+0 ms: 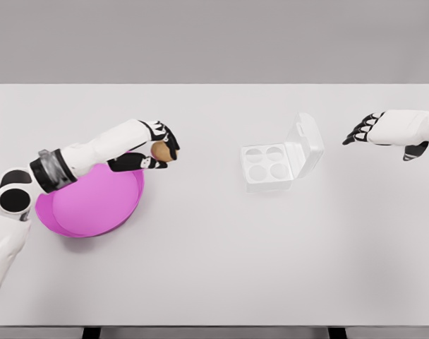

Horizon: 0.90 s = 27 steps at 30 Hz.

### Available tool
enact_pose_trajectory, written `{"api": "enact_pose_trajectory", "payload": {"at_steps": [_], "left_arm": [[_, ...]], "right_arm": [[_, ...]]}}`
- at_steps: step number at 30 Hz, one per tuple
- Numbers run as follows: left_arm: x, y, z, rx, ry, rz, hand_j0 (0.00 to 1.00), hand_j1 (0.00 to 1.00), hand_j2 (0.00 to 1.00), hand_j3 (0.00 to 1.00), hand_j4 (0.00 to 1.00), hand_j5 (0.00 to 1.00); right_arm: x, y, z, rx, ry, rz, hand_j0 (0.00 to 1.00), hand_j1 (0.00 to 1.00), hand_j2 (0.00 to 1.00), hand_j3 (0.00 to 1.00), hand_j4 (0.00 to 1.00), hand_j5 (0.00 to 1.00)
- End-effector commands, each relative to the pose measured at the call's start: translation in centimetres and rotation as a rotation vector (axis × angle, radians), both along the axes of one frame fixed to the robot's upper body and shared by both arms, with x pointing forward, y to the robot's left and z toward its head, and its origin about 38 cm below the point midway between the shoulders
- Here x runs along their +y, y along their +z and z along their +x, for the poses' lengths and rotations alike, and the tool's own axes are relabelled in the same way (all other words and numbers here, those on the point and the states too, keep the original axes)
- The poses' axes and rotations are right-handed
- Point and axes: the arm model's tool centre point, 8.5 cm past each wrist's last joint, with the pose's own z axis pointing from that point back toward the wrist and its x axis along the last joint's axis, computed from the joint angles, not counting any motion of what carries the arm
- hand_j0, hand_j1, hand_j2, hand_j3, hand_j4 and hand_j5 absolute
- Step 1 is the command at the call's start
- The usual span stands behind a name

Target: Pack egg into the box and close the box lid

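The egg (159, 151) is gripped by the left robot hand (156, 147) at the pink bowl (94, 201) rim. Carrying is underway; next, it should be lowered into an empty cup of the open box (271, 164). The right robot hand (366, 128) hangs open.

The egg (159, 151) is tan-brown, the bowl (94, 205) bright magenta-pink. The egg box (271, 166) is white with a clear lid (307, 141). Both arms are white with black-fingered hands. The surface (221, 261) is plain white.

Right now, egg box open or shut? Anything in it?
Open. The egg box has its clear lid tilted back at the right, and all four cups show empty.
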Motion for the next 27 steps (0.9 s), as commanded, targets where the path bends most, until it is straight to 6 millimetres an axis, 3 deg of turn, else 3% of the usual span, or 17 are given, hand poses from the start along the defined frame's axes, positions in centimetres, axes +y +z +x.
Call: {"api": "enact_pose_trajectory", "payload": {"at_steps": [1, 27], "left_arm": [[-0.5, 0.0, 0.0, 0.004, -0.004, -0.022, 0.39, 0.39, 0.39, 0.39, 0.39, 0.39], [-7.8, -0.7, 0.6, 0.013, -0.094, -0.088, 0.39, 0.39, 0.39, 0.39, 0.39, 0.39]], "right_arm": [[0.0, 0.1, 0.0, -0.001, -0.003, 0.003, 1.00, 1.00, 1.00, 1.00, 1.00, 1.00], [0.0, 0.1, 0.0, -0.002, -0.001, 0.004, 1.00, 1.00, 1.00, 1.00, 1.00, 1.00]]}}
